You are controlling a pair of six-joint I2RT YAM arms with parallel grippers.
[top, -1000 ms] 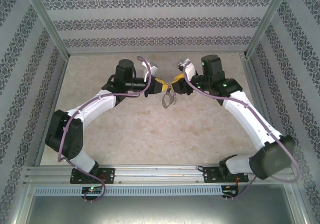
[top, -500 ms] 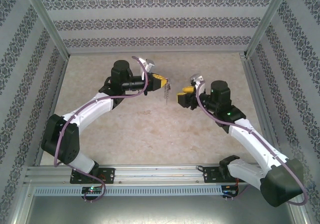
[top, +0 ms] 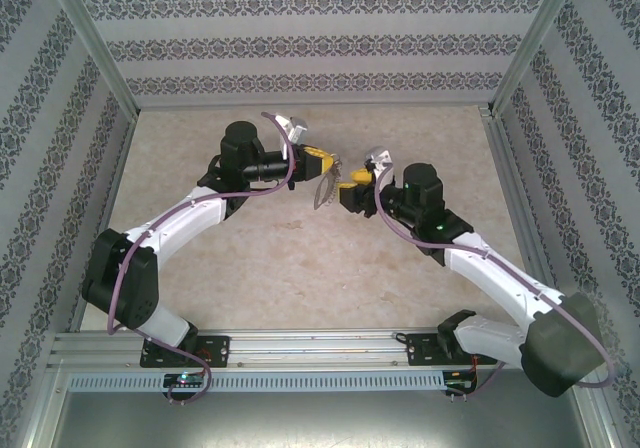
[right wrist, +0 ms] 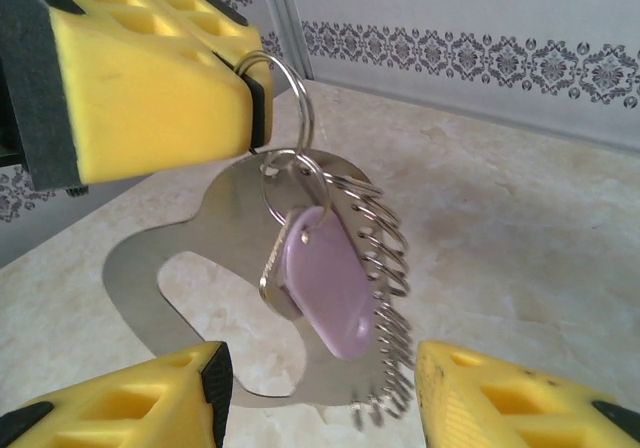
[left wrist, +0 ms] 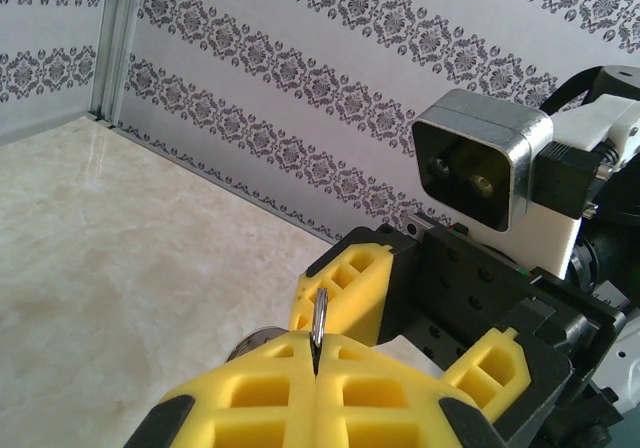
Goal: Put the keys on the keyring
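My left gripper [top: 323, 165] is shut on a thin wire ring [right wrist: 287, 86] at the top of the hanging keyring [right wrist: 200, 233]; in the left wrist view its pads [left wrist: 280, 368] pinch the ring's edge. The keyring is a flat grey metal loop with a row of small rings [right wrist: 388, 268] along one side. The key [right wrist: 330, 283], with a lilac head, dangles from the wire ring in front of the loop. My right gripper [right wrist: 320, 380] is open just below the key, one finger on each side, touching nothing. From above, the keyring [top: 325, 190] hangs between both grippers, over the table.
The beige marble table [top: 300, 258] lies under the arms, enclosed by patterned walls [top: 300, 48] and metal posts [top: 100, 58]. The right wrist's camera housing [left wrist: 490, 173] sits close in front of my left gripper.
The right gripper let go, pulled back to the right with its jaws opening, then came close again under the hanging bundle. The left gripper shifted slightly back, still holding the keyring.
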